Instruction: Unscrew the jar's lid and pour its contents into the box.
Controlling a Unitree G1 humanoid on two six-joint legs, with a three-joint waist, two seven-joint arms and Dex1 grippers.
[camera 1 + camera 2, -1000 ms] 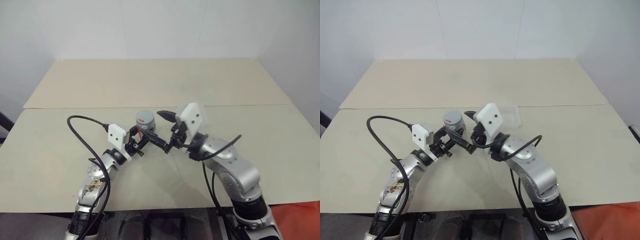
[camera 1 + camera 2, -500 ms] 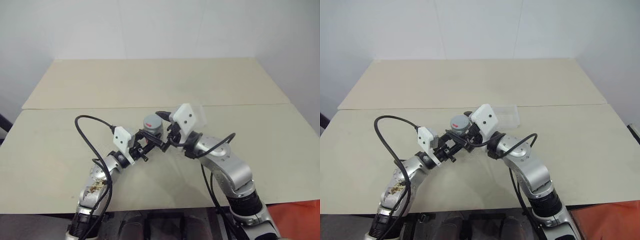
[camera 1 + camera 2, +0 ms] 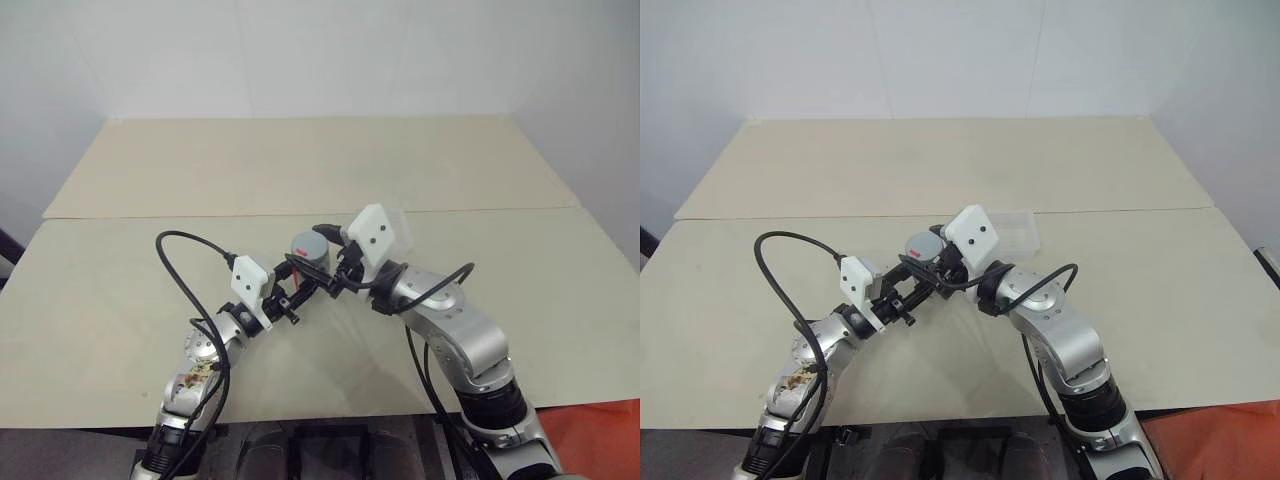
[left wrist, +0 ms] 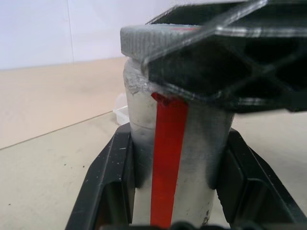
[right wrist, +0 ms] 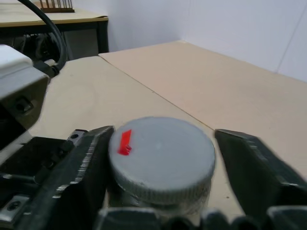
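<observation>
Above the desk (image 3: 120, 300), our left pincer (image 4: 165, 187) holds the jar (image 4: 180, 158) while our right pincer (image 5: 160, 175), wide a second ago, is now closing around the lid (image 5: 160, 155), ready for unscrewing.

Silver-grey jar (image 4: 177, 158) with red stripe standing upright mid-table, grey lid (image 5: 160, 155) still sitting on; clear box (image 3: 1015, 232) lying just right, farther back.

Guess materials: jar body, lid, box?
Small silver-grey cylindrical jar: matte, faintly rough, likely plastic or brushed metal; glossy red stripe looks stuck on. Flat round grey lid: matte plastic, ribbed moulded edge. Shallow clear box: thin see-through plastic.
</observation>
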